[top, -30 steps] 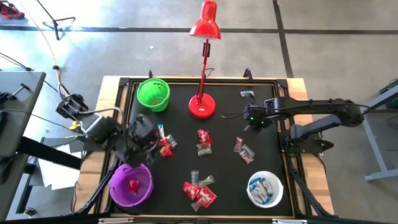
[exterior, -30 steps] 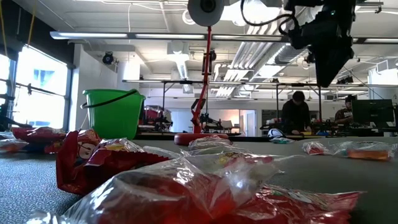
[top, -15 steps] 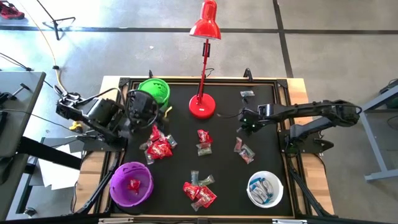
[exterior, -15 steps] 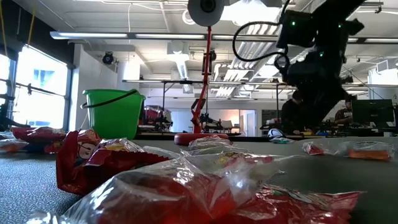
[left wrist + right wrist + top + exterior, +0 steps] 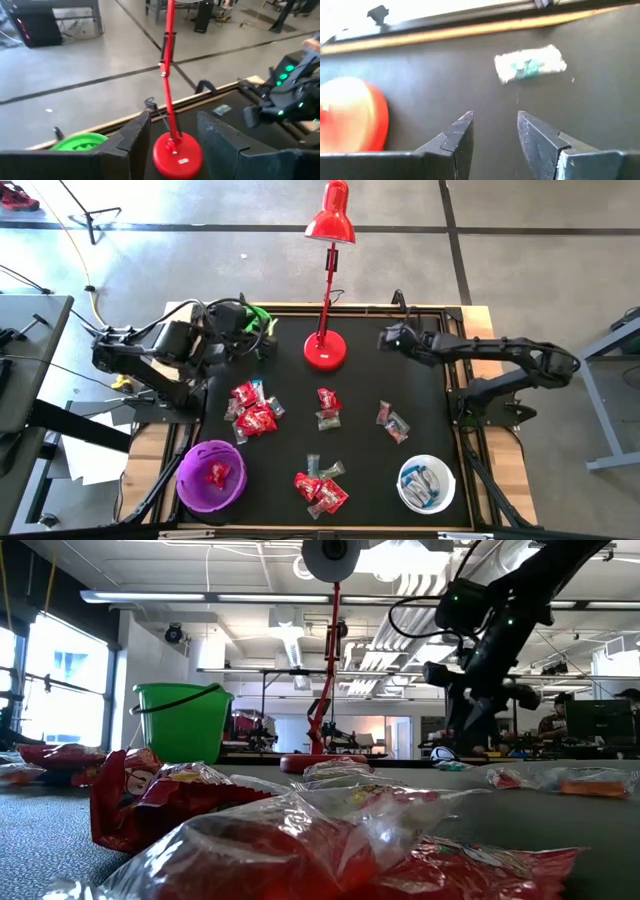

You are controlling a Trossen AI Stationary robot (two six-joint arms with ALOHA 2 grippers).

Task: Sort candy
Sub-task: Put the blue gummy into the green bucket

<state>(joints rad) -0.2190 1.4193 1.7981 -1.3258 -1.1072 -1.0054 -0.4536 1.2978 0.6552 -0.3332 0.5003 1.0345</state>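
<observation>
The right gripper hangs at the far right of the counter, jaws spread and empty, just beside a lone greenish candy by the far edge. The left gripper sits over the green bowl at far left, jaws also apart, holding nothing as far as I can see. Other candy lies in 4 loose heaps mid-counter, some in the purple bowl and white bowl. A red lamp stands between the arms.

A red lamp stands at the back of the desk, a green bowl beside it; purple bowl and white bowl sit near the front corners.
</observation>
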